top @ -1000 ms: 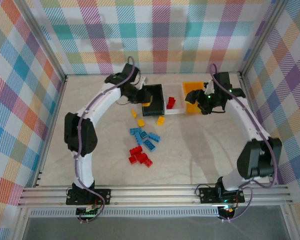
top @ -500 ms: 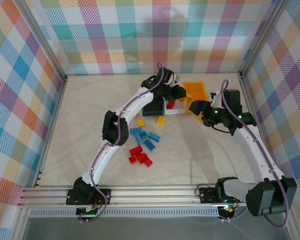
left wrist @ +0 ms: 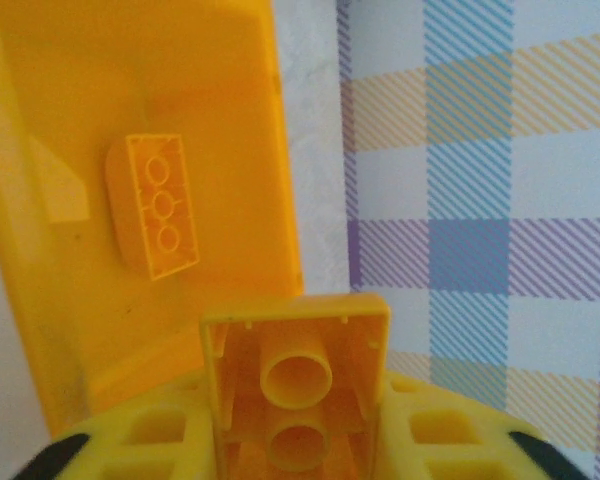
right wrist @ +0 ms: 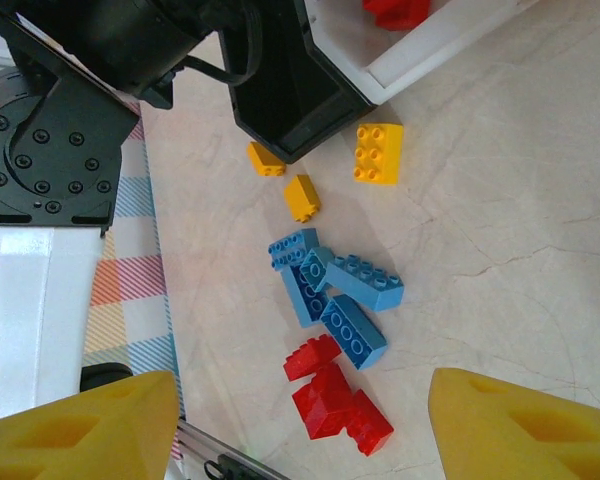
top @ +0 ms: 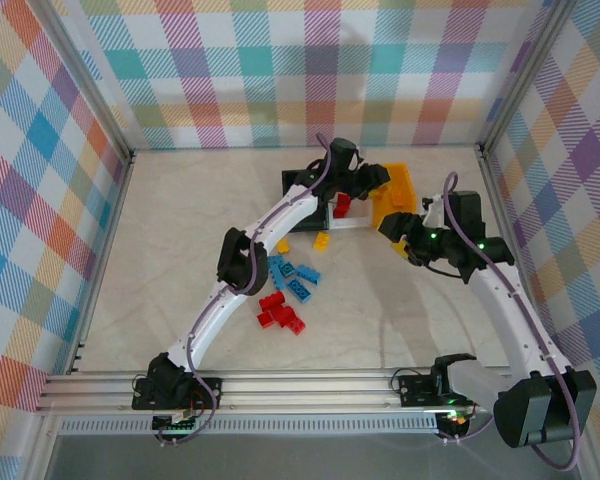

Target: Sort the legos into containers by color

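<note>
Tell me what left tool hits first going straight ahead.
Probably the inside of the orange bin, near the yellow brick lying there; depth unclear. A second brick sits at the tip of the left tool.

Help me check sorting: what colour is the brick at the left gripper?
Yellow brick; left wrist view.

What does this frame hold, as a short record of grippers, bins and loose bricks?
left gripper: at the orange bin, yellow brick between its fingers; gripped or let go, cannot tell
right gripper: open, empty
orange bin contents: one long yellow brick
white bin: red brick inside
black bin: no brick in the visible part
loose on the table: three yellow bricks, blue cluster, red cluster
</note>
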